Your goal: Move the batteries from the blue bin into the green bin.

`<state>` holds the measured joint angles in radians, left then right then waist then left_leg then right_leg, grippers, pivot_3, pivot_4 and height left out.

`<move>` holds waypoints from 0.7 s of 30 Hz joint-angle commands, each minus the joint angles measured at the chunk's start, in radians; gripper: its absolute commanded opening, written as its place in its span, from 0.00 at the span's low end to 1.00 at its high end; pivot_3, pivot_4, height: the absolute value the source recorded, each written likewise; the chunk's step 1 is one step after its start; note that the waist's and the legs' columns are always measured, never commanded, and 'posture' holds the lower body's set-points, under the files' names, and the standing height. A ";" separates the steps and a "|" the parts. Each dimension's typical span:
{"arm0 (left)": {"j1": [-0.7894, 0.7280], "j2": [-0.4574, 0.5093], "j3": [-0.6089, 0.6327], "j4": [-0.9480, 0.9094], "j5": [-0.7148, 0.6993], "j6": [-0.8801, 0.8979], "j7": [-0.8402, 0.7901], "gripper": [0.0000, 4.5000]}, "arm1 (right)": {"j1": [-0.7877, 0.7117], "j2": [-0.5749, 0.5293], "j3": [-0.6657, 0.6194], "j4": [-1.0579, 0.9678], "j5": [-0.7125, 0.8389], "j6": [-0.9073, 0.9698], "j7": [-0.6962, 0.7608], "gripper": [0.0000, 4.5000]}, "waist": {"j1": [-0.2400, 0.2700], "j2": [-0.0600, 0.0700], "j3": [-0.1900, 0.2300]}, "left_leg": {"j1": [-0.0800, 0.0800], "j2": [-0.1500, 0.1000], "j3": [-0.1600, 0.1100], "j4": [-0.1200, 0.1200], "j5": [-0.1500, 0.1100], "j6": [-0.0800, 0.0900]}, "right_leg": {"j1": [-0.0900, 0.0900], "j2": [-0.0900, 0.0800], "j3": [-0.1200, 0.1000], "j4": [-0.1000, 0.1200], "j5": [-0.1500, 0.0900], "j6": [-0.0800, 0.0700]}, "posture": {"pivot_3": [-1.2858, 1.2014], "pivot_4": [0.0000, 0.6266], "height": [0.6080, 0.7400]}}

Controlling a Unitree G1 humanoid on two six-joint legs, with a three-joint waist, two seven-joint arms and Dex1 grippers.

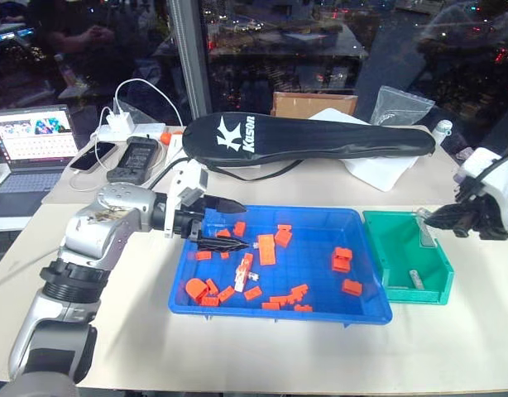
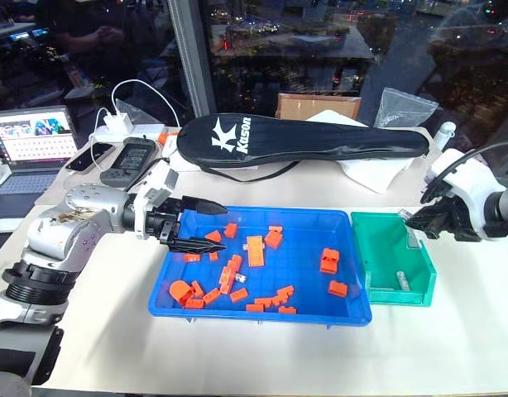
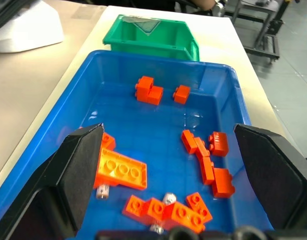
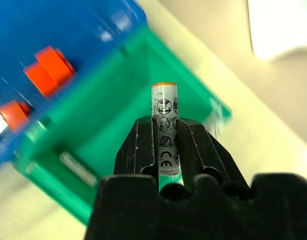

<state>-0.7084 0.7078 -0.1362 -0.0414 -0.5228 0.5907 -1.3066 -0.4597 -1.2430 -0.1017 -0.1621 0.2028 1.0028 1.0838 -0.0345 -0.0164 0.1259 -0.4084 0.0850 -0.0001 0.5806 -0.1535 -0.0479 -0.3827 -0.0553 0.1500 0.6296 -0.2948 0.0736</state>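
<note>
A battery (image 4: 164,131) stands pinched between the two fingers of the right gripper (image 4: 164,150), above the green bin (image 1: 400,252) at the right of the head view. Another battery (image 1: 414,279) lies on the bin's floor. In the blue bin (image 1: 320,310) at centre, among orange bricks (image 1: 266,248), what may be a further battery (image 1: 245,266) lies. The left gripper (image 1: 225,223) hovers over the bin's left end, fingers spread wide.

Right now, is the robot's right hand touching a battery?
Touching. The right wrist view shows the right hand with both fingers pressed against the battery, held above the green bin.
</note>
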 commanded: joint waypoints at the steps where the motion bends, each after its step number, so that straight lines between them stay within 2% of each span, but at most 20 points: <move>1: -0.008 0.007 0.021 -0.022 0.011 -0.015 0.011 1.00 | -0.010 0.039 0.044 0.016 -0.017 -0.057 -0.049 0.06 | -0.003 0.000 0.000 | 0.000 0.000 0.000 0.000 0.000 0.000 | 0.000 0.000 0.000 0.000 0.000 0.000 | 0.52 0.24 0.97; 5: 0.022 0.026 0.042 -0.055 0.006 0.005 0.031 1.00 | -0.042 0.091 0.098 0.024 -0.011 -0.076 -0.066 0.06 | -0.005 0.001 0.000 | -0.001 0.000 0.000 0.000 0.000 0.000 | 0.000 0.000 0.000 0.000 0.000 0.000 | 0.52 0.24 0.97; 10: 0.052 0.052 0.066 -0.103 -0.004 0.029 0.065 1.00 | -0.042 0.104 0.206 0.097 -0.067 -0.154 -0.066 0.06 | -0.001 0.001 0.000 | -0.001 0.000 0.000 0.001 0.000 0.000 | 0.000 0.000 0.000 0.000 0.000 0.000 | 0.52 0.24 0.97; 15: 0.079 0.073 0.093 -0.142 -0.014 0.053 0.089 1.00 | -0.074 0.131 0.251 0.172 -0.111 -0.215 -0.083 0.06 | 0.005 0.001 0.000 | -0.002 -0.001 0.000 0.001 0.000 0.000 | 0.000 -0.001 0.000 0.000 0.000 0.001 | 0.52 0.24 0.97; 17: 0.089 0.082 0.104 -0.148 -0.012 0.058 0.099 1.00 | -0.093 0.129 0.280 0.191 -0.145 -0.256 -0.074 0.29 | 0.004 0.001 0.000 | -0.001 -0.001 0.000 0.001 0.000 0.000 | 0.000 -0.001 0.000 0.000 0.000 0.001 | 0.52 0.24 0.97; 21: 0.103 0.086 0.110 -0.154 -0.013 0.059 0.102 1.00 | -0.154 0.150 0.252 0.177 -0.110 -0.222 -0.051 0.58 | 0.001 0.001 0.000 | -0.001 -0.001 0.000 0.001 0.000 0.000 | 0.000 0.000 0.000 0.000 0.000 0.001 | 0.52 0.24 0.97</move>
<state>-0.6083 0.7831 -0.0555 -0.1651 -0.5171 0.6547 -1.2068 -0.5774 -1.0842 0.1867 0.0424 0.0840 0.7762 1.0235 -0.0334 -0.0151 0.1256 -0.4094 0.0842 -0.0003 0.5813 -0.1535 -0.0480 -0.3827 -0.0557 0.1499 0.6295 -0.2950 0.0741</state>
